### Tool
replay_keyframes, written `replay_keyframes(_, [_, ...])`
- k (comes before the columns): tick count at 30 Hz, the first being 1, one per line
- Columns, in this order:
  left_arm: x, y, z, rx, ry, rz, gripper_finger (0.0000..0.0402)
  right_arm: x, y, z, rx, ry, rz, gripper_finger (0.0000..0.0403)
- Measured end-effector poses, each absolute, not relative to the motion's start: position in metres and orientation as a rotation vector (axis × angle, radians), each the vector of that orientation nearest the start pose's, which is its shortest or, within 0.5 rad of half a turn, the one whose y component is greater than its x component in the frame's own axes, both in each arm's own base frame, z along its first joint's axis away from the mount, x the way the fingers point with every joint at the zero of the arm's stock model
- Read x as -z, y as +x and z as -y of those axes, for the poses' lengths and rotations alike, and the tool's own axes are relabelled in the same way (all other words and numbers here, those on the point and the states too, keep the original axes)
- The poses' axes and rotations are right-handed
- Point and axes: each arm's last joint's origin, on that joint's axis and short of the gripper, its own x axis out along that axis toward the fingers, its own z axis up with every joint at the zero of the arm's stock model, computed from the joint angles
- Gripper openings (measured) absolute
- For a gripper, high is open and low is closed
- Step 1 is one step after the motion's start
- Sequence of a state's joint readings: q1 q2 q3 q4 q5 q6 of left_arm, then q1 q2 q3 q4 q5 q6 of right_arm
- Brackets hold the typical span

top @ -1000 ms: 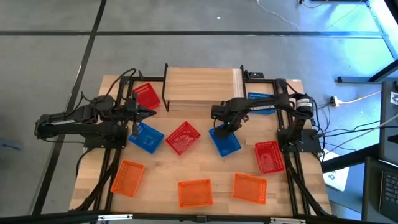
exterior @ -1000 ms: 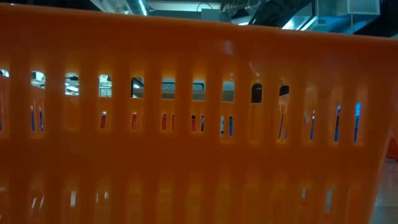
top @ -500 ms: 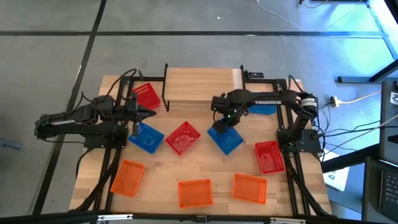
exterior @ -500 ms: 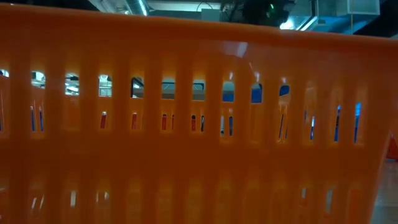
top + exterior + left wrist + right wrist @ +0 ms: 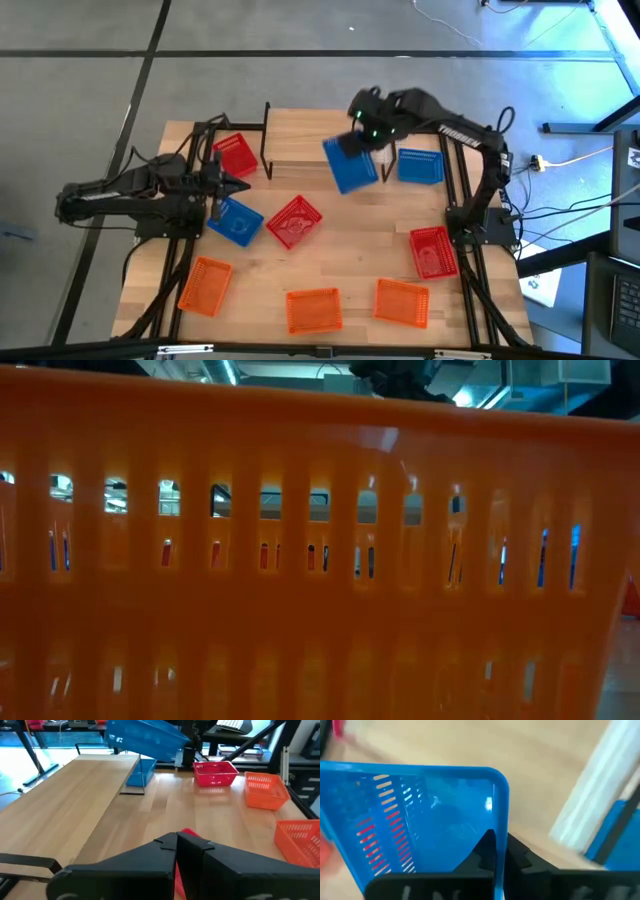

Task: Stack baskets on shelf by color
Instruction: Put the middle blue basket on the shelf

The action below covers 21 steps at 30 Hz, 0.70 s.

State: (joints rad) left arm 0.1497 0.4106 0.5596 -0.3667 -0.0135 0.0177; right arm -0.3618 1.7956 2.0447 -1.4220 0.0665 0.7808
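Nearest to the front edge of the desk [image 5: 260,280], three orange baskets are lying in a row: one at the left [image 5: 205,284], one in the middle [image 5: 313,309] and one toward the right [image 5: 402,302]. The middle one is standing right against the low camera and is filling almost all of that view [image 5: 320,560].

A little farther in, a red basket [image 5: 433,251] is sitting near the right arm's base. Another red basket [image 5: 294,221] is lying tilted in the middle of the desk, and a blue basket [image 5: 235,220] is lying just left of it.

The left gripper [image 5: 243,182] is waiting over the left part of the desk, between that blue basket and a third red basket [image 5: 237,155], which is standing just beside the left end of the shelf [image 5: 300,140]. Its jaws are pressed together and are holding nothing.

Farther back, the right gripper [image 5: 362,138] is hanging over the right part of the shelf. Its jaws are closed on the rim of a blue basket [image 5: 350,165], and this basket is being held tilted in the air above the shelf's front edge. In the right wrist view the dark fingers [image 5: 492,851] are pinching the blue wall.

The third blue basket [image 5: 420,166] is standing on the desk just beside the right end of the shelf.
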Motion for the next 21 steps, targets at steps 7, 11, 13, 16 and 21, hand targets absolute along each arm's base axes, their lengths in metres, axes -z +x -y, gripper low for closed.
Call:
replay_keyframes(7, [-0.315,0.116,-0.018,-0.157,0.021,-0.352,0.0,-0.389,0.294,0.173,0.969,0.946,-0.896,0.0001])
replay_keyframes(11, [-0.326,0.127,-0.019,-0.137,0.059,-0.427,0.0,-0.379,0.283,0.196,1.0,1.019,-0.888,0.0001])
replay_keyframes(13, [-0.329,0.132,-0.02,-0.13,0.077,-0.445,0.0,-0.372,0.277,0.205,1.018,1.064,-0.894,0.0001])
replay_keyframes(16, [-0.333,0.136,-0.021,-0.127,0.093,-0.448,0.0,-0.357,0.272,0.214,1.005,1.12,-0.938,0.0001])
replay_keyframes(21, [-0.333,0.137,-0.021,-0.13,0.086,-0.449,0.0,-0.332,0.268,0.222,1.008,1.157,-0.987,0.0001])
